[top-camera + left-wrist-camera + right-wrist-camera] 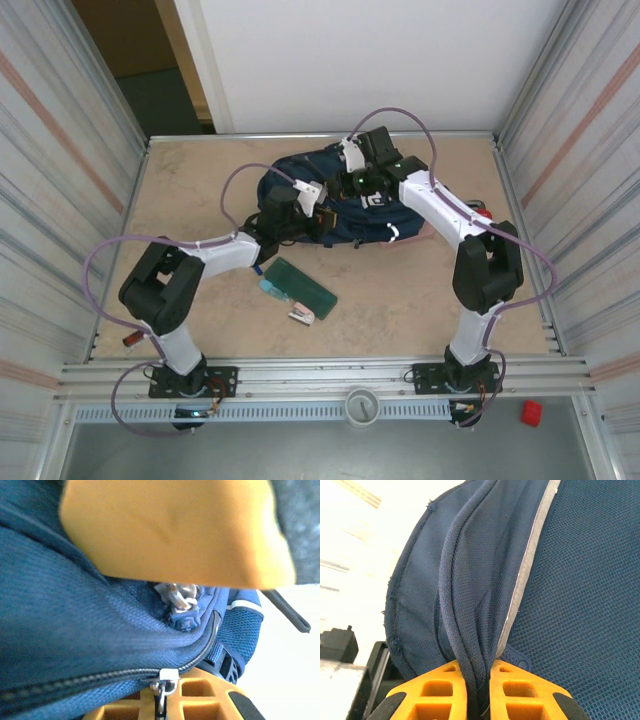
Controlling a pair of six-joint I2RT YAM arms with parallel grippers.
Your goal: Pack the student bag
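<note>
**Position of the bag.** The student bag (345,225) lies on the tabletop (200,180), toward the far side and roughly central. It is navy with white patches.

**Left gripper.** The left gripper (318,212) sits at the bag's near side, around the middle. It is open, and blue fabric beside a zipper line lies loose between its orange fingers (170,530). A silver zipper pull (177,596) lies just under the upper finger. A second zipper slider (163,684) hangs against the lower finger.

**Right gripper.** The right gripper (474,680) is at the bag's far edge. It is pinched tight on a fold of navy fabric and corded seam, which rises between its two fingers (440,690). A light reflective stripe (527,565) runs just to the right of that fold.

**Obstructions.** Both forearms reach in over the bag and hide part of its top. The bag's left end is crowded by black straps (265,225) and the left wrist.

**Other items, placed relative to the bag.**
- A flat green case (305,287) lies on the near side, close to the bag but not touching it.
- A small white and red item (301,316) sits just beside the near edge of the case.
- A red object (485,212) lies to the bag's right, partly hidden behind the right arm. What it is cannot be told.
- A small red piece (131,340) lies well to the bag's near left, beside the left arm's elbow.
- A red block (530,412) rests well apart from the bag, off the tabletop beyond the near rail.
</note>
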